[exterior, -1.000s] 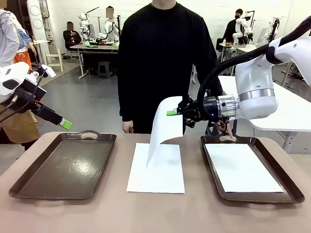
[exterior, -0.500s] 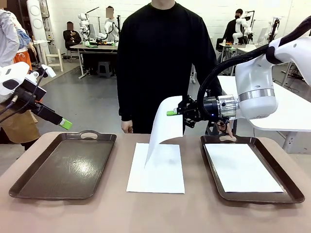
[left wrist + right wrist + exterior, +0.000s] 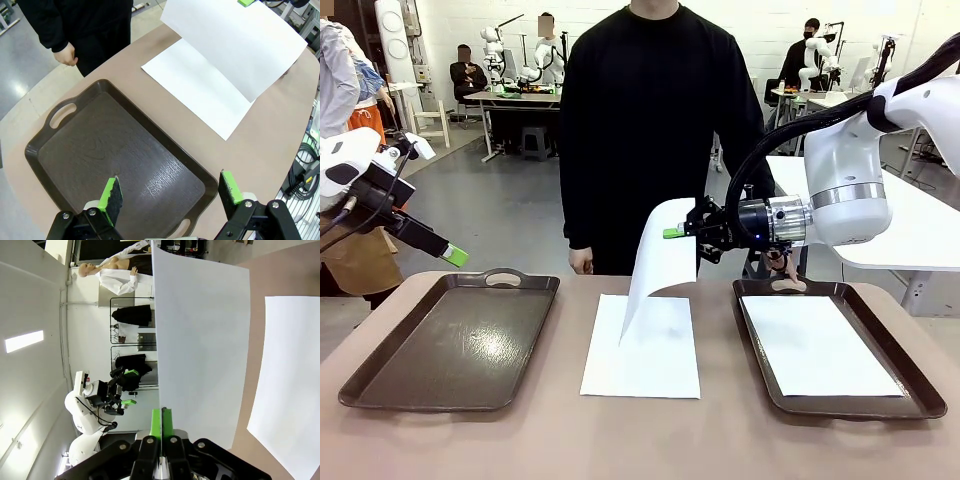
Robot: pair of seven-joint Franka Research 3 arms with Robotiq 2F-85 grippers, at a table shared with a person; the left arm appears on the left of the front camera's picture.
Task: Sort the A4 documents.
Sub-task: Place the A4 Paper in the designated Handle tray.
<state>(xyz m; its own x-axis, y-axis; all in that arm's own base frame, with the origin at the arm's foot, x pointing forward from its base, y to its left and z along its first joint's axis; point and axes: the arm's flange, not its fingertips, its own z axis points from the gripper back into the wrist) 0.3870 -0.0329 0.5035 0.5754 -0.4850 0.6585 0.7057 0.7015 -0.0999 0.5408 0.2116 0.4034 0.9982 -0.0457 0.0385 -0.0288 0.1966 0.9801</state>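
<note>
My right gripper (image 3: 674, 233) is shut on the top edge of a white A4 document (image 3: 660, 265), which hangs curved above the table's middle. In the right wrist view the same gripper (image 3: 162, 426) pinches that hanging sheet (image 3: 200, 340). Under it a stack of A4 sheets (image 3: 642, 352) lies flat on the table. Another A4 sheet (image 3: 815, 345) rests inside the right dark brown tray (image 3: 910, 375). My left gripper (image 3: 455, 255) hovers open above the far left corner of the left tray (image 3: 450, 345); in the left wrist view its jaws (image 3: 170, 192) stand wide over the bare tray (image 3: 115, 150).
A person in black (image 3: 660, 130) stands at the far side, one hand (image 3: 582, 262) hanging near the table edge. A white table (image 3: 920, 225) stands behind my right arm. The brown tabletop (image 3: 640, 440) is free along its front.
</note>
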